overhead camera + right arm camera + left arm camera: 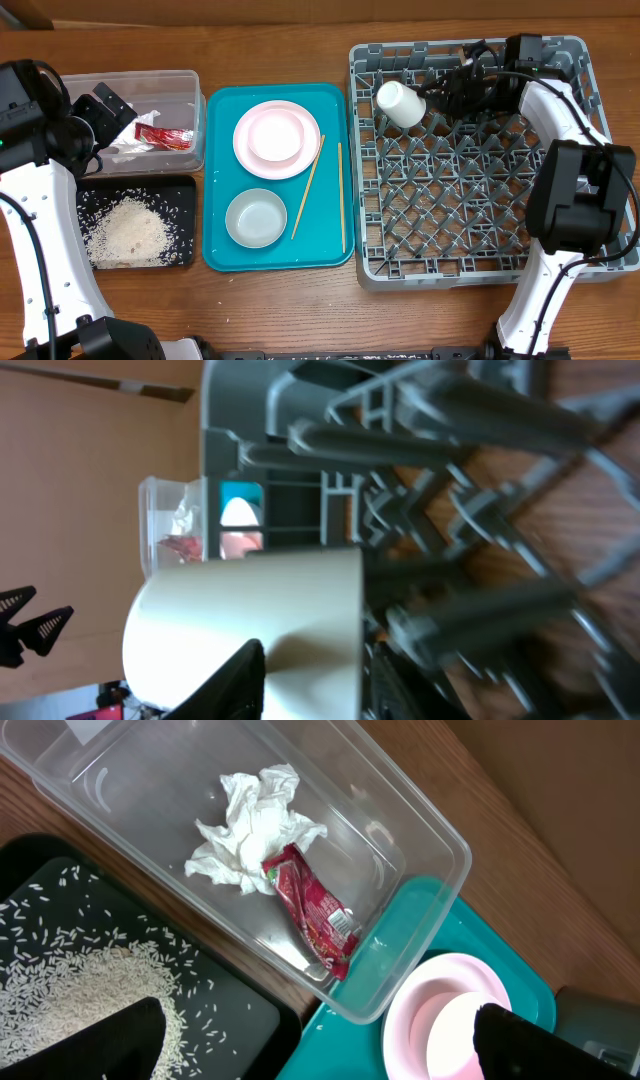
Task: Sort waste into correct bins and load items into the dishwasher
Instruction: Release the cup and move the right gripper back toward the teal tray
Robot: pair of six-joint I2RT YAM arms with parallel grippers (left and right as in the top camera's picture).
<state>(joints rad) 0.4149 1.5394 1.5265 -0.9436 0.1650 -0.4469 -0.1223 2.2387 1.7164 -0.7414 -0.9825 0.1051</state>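
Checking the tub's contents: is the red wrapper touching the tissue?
Touching. Left wrist view: the red snack wrapper lies with its upper end against the crumpled tissue in the clear tub.

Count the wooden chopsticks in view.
2. Both lie on the teal tray: a slanted chopstick right of the pink plate, and a straight chopstick near the tray's right edge.
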